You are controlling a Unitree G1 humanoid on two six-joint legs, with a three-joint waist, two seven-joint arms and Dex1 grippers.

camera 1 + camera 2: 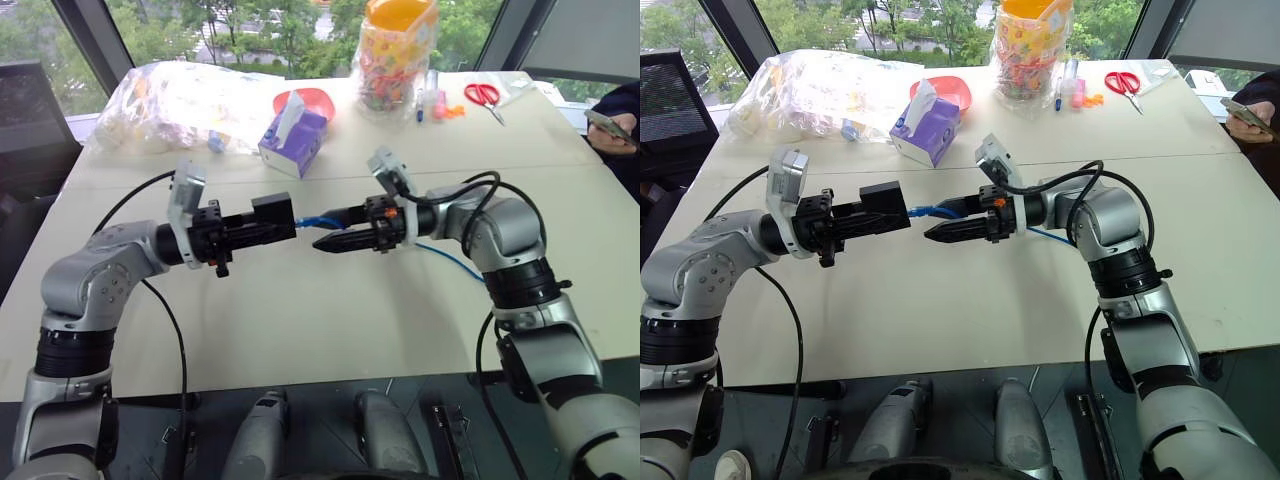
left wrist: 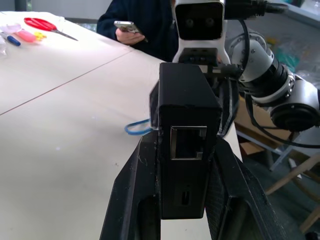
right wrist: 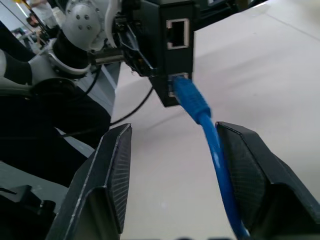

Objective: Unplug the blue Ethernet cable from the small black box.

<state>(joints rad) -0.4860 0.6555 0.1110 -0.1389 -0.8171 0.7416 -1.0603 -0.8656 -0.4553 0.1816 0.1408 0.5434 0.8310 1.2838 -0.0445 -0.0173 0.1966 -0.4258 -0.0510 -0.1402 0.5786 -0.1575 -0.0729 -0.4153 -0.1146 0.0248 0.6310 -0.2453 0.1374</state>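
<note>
Above the table (image 1: 300,330), my left end effector (image 1: 268,229) grips the small black box (image 1: 272,213). Blue Ethernet cable (image 3: 200,112) remains plugged in, passing between my right end effector's (image 3: 172,175) open fingers.

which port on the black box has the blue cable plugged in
The lower of the two ports facing the right gripper: the blue cable sits in it, while the port above it on the black box is empty.
</note>
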